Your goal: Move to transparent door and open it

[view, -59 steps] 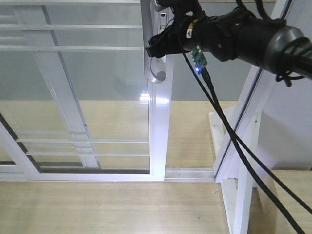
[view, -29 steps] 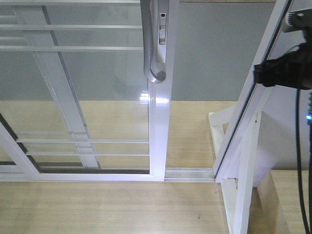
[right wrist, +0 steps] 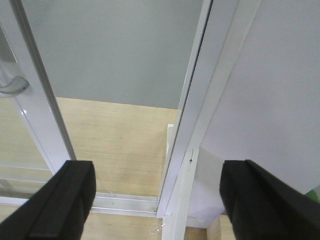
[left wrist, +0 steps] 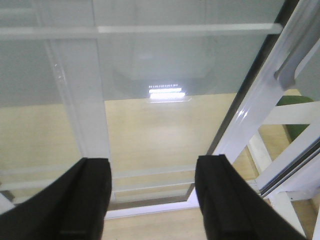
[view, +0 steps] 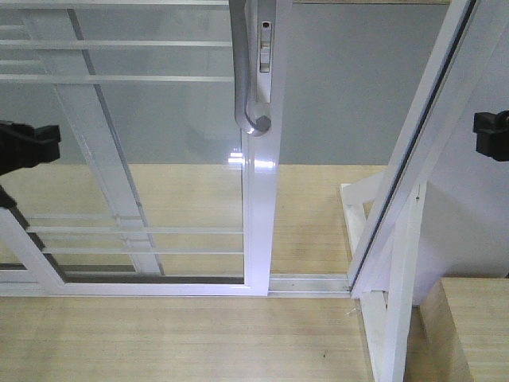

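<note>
Wood floor [view: 159,342] (pale) | grey wall [view: 342,79] | transparent door [view: 258,207] apparently ajar

The left hand [left wrist: 152,197] is formed of two matte black fingers [left wrist: 82,200], broad and slab-like, with squared tips. The right hand [right wrist: 157,200] is made of the same black, blocky slabs with bevelled edges.
</note>
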### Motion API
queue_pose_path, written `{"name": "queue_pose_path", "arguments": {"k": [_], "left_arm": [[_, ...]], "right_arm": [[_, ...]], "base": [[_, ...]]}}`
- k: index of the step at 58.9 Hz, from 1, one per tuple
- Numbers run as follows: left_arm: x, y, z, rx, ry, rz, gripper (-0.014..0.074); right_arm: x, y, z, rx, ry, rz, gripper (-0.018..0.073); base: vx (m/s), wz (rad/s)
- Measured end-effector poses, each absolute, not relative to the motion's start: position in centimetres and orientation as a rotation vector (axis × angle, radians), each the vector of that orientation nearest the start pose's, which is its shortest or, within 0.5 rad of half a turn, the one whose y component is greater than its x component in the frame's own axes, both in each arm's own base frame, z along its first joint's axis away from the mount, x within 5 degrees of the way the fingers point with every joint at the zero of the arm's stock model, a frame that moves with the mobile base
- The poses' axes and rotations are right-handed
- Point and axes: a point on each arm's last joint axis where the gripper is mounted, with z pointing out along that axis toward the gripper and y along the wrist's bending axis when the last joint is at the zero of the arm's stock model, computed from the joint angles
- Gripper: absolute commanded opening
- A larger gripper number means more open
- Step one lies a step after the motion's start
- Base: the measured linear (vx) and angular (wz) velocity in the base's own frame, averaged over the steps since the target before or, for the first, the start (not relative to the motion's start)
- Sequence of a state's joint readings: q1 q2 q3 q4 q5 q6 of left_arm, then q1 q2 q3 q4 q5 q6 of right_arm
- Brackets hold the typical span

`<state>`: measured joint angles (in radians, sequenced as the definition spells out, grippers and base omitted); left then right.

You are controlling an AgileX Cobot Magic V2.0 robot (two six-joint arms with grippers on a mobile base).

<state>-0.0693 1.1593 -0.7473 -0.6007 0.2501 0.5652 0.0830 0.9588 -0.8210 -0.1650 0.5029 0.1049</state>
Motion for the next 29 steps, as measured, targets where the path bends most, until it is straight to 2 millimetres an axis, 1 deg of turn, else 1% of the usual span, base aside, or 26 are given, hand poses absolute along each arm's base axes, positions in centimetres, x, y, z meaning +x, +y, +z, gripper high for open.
{"name": "queue_pose_path", "arguments": {"k": [9, 16, 18, 29], "left_arm": [[28.5, -5.5, 29.8, 0.254, 2.096, -0.227, 0.0496], [31.8, -7.8, 29.7, 0.334, 2.096, -0.252, 0.0496], [32.6, -8.6, 29.3, 0.357, 2.103, -0.26, 0.0496], [35.8, -12.2, 28.3, 0.435, 2.092, -0.291, 0.0496]], "right_arm": [[19.9, 0.9, 33.8, -0.083, 2.118, -0.058, 0.0567], [19.9, 0.9, 33.8, -0.083, 2.118, -0.058, 0.0567], [19.9, 0.9, 33.8, -0.083, 2.118, -0.058, 0.0567], [19.8, 0.9, 33.8, -0.083, 2.12, -0.058, 0.0567]], "base": [[0.0, 0.0], [0.0, 0.0], [0.0, 0.0], [0.0, 0.0]]}}
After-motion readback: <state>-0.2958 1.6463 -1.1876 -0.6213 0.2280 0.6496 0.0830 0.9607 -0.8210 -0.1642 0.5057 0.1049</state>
